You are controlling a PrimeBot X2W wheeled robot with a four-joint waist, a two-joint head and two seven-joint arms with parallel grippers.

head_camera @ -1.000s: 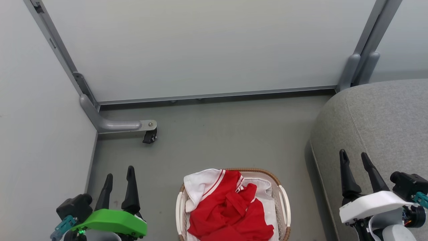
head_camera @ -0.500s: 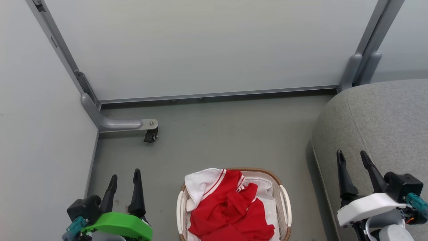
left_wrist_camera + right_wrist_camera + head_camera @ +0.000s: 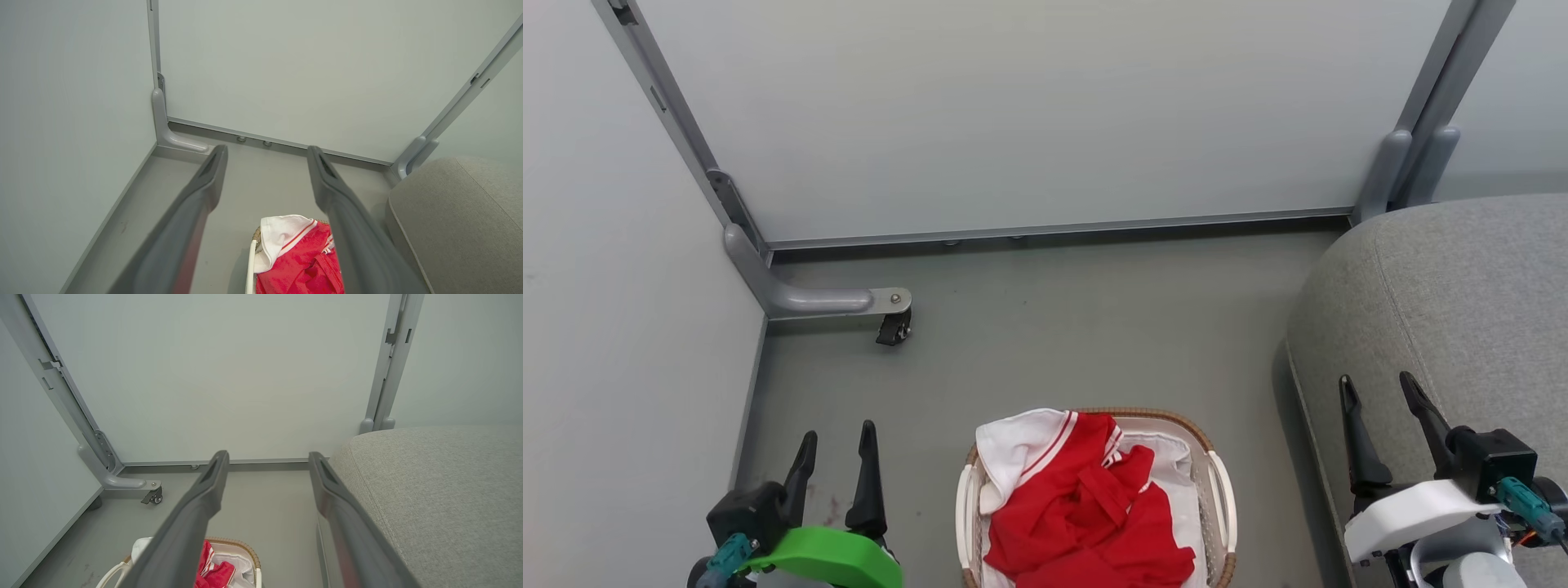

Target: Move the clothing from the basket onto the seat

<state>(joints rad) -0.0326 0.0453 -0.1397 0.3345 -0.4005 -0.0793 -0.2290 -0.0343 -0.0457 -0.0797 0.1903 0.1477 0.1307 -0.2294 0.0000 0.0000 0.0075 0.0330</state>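
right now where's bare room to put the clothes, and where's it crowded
The seat is bare grey fabric from its rounded edge back to the wall. The floor is bare between the basket and the wall, caster at its left. Crowded: the basket, heaped with clothing.

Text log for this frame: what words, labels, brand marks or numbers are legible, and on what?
No readable text anywhere.
The clothing carries only white stripes, no lettering.
The basket, seat, wall panels, left end effector and right end effector show no label, brand or number.
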